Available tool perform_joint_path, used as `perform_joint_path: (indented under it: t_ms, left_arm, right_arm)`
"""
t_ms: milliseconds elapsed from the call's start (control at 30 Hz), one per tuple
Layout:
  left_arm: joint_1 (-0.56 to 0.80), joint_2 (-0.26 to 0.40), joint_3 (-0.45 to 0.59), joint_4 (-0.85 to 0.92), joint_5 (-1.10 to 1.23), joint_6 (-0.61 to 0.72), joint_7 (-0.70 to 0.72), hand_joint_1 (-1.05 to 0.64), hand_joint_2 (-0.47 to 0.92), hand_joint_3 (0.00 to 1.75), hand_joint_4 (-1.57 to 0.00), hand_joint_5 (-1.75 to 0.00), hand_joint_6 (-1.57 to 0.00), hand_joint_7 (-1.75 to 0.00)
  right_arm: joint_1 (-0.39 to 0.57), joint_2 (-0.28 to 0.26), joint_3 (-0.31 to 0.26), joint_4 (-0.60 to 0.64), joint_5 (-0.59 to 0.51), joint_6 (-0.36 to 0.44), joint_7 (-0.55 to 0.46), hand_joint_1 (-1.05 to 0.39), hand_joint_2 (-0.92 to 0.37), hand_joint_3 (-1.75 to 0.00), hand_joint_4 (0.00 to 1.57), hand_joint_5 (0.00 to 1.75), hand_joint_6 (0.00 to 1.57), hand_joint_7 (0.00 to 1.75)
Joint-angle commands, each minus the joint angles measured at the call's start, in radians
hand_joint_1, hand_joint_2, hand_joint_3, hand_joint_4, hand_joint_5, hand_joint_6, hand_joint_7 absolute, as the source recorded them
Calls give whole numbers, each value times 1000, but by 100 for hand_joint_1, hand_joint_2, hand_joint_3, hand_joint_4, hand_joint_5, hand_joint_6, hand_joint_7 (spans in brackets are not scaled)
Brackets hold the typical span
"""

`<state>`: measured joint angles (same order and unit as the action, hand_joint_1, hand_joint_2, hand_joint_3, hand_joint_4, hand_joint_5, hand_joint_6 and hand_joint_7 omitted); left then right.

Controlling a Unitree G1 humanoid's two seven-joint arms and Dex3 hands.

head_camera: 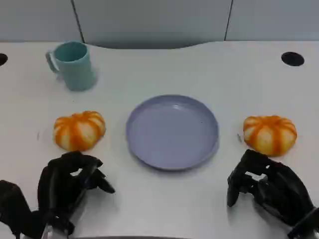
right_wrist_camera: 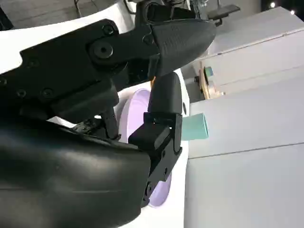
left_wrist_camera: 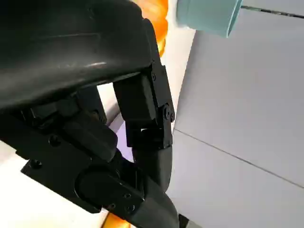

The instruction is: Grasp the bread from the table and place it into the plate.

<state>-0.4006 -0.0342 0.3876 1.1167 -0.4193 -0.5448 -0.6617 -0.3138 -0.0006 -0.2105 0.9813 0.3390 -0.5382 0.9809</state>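
Two orange-and-white pumpkin-shaped breads lie on the white table. The left bread [head_camera: 79, 130] [left_wrist_camera: 157, 14] is to the left of the lavender plate [head_camera: 172, 132] and the right bread [head_camera: 269, 134] is to its right. The plate holds nothing. My left hand [head_camera: 70, 188] [left_wrist_camera: 95, 118] hovers just in front of the left bread, fingers loosely bent and together, holding nothing. Just in front of the right bread, my right hand [head_camera: 269, 189] [right_wrist_camera: 118, 95] is equally empty, its fingers together. The right wrist view shows the plate [right_wrist_camera: 133, 109] past the fingers.
A teal mug [head_camera: 73, 64] [left_wrist_camera: 206, 14] [right_wrist_camera: 194, 127] stands at the back left, behind the left bread. Black round holes [head_camera: 292, 59] sit in the tabletop at the far corners. A grey wall panel rises behind the table.
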Motion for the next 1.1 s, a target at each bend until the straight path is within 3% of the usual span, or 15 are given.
perform_joint_path:
  t_ms: [33,200,733,933,1067,1100]
  left_arm:
    - [0,16,3,4,7,-17,-9,-105,67,1,-157,-76,-157,-36]
    - [-5,20,7,8,4,-19,-21,-105,68,1,-157,-76,-157,-35]
    - [-14,32,21,6,-7,14,-46,-105,66,0,-157,-66,-157,-31]
    - [5,61,-43,-17,134,-229,39,-105,74,2,-157,-52,-157,-24]
    - [24,122,-105,-124,297,-424,169,-105,82,3,-136,-45,-136,-14]
    - [19,153,-119,-145,374,-475,231,-105,87,4,-123,-55,-129,-16]
  right_arm:
    - [6,-17,11,-23,-17,-12,-18,-75,-92,-22,72,166,64,127]
    - [-12,-14,-2,11,4,-15,16,-74,-92,-22,69,166,62,128]
    - [-4,-5,8,-4,-14,-18,-29,-76,-92,-20,70,165,64,127]
    - [-24,-3,1,24,-1,-18,7,-74,-92,-21,72,162,64,124]
    - [-17,1,11,0,-17,-19,-16,-74,-92,-23,70,166,62,129]
    - [-17,1,13,-2,-19,-18,-20,-74,-92,-24,69,167,61,130]
